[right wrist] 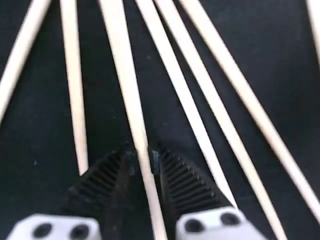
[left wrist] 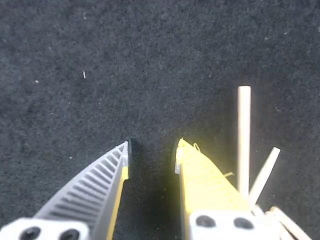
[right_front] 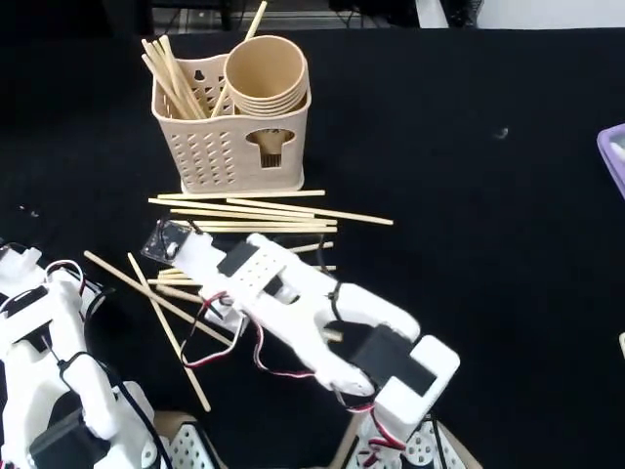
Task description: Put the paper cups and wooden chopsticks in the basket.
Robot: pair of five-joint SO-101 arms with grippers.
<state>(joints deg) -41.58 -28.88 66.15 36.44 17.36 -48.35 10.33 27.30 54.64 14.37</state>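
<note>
Step in hand: chopstick pickup. My R gripper (right wrist: 142,152) is clamped on one chopstick (right wrist: 125,85) lying before the basket (right_front: 234,156). Cups (right_front: 278,98) are already in. L gripper (left wrist: 152,150) is apart, over bare cloth. Next: lift, tip upright, drop in.

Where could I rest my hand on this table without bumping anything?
The roomiest bare patch is the black cloth right of the basket, reaching to the purple object at the edge. A smaller bare strip lies left of the basket. In front of the basket it is crowded: loose chopsticks and the right claw, closed around one.
</note>
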